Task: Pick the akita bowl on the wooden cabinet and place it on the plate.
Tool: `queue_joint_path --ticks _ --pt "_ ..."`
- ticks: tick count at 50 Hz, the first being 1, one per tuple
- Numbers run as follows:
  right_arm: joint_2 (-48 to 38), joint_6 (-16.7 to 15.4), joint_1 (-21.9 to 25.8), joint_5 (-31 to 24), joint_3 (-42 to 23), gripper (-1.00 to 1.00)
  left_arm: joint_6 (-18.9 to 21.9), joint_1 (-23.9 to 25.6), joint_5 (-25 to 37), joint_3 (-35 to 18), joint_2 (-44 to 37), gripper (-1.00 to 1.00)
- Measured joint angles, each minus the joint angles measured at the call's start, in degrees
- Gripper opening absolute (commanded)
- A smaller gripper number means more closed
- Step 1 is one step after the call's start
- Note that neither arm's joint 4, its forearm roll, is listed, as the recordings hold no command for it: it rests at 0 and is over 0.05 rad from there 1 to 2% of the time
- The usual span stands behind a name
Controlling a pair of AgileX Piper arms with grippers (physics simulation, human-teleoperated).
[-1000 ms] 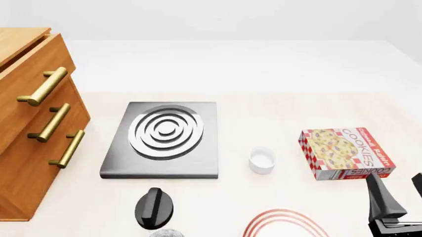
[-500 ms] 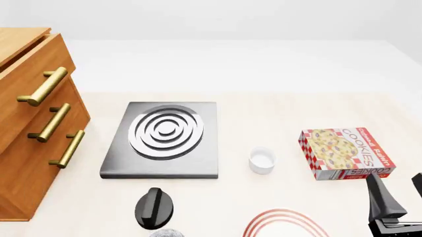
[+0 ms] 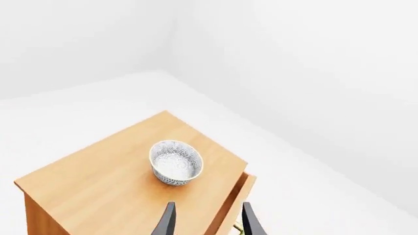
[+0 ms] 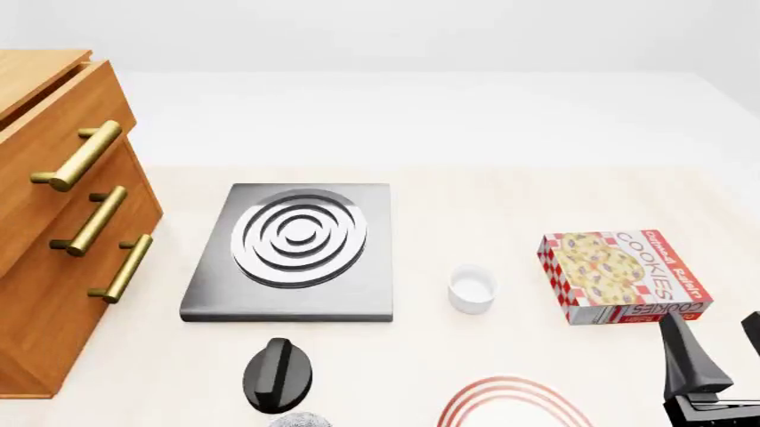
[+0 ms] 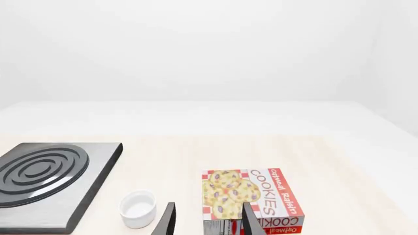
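Observation:
In the left wrist view the akita bowl (image 3: pixel 176 162), grey-and-white lace patterned, stands upright on top of the wooden cabinet (image 3: pixel 98 186). My left gripper (image 3: pixel 207 225) is open and empty, short of the bowl and apart from it. The front view shows the cabinet (image 4: pixel 60 222) at the left, but its top runs out of frame and the bowl is hidden there. Only an arc of the red-ringed plate (image 4: pixel 511 400) shows at the bottom edge. My right gripper (image 4: pixel 718 347) is open and empty at the bottom right, to the right of the plate and just in front of the cookie box.
A grey stove slab (image 4: pixel 291 253) with silver rings lies mid-table, with a black knob (image 4: pixel 279 374) in front of it. A small white cup (image 4: pixel 472 289) stands between the stove and a cookie box (image 4: pixel 624 276). In the right wrist view the cookie box (image 5: pixel 251 198) lies just past the fingers.

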State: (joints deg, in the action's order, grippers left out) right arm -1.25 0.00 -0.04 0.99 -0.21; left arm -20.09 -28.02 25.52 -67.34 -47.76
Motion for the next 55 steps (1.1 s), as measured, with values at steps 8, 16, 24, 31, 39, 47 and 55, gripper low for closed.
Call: queue_joint_path --ticks 8,16,24,31,39,47,55 --pt "0.0 0.0 0.0 0.0 0.0 1.0 -0.1 -2.7 -1.9 -0.5 -2.7 1.0" --pt "0.0 0.0 0.0 0.0 0.0 1.0 -0.2 -5.4 -3.9 -0.8 -5.5 1.0" --pt "0.0 0.0 0.0 0.0 0.0 1.0 -0.5 -7.9 -5.3 -1.3 -8.0 1.0" --pt "0.0 0.0 0.0 0.0 0.0 1.0 -1.1 -9.7 -5.9 -2.0 -10.0 1.0" --pt "0.0 0.0 0.0 0.0 0.0 1.0 -1.6 -11.5 -6.7 -2.4 -12.1 1.0" --pt "0.0 0.0 0.0 0.0 0.0 1.0 -1.9 -12.7 -7.3 -2.8 -14.0 1.0" --pt "0.0 0.0 0.0 0.0 0.0 1.0 -2.1 -13.2 -7.6 -3.6 -15.9 1.0"
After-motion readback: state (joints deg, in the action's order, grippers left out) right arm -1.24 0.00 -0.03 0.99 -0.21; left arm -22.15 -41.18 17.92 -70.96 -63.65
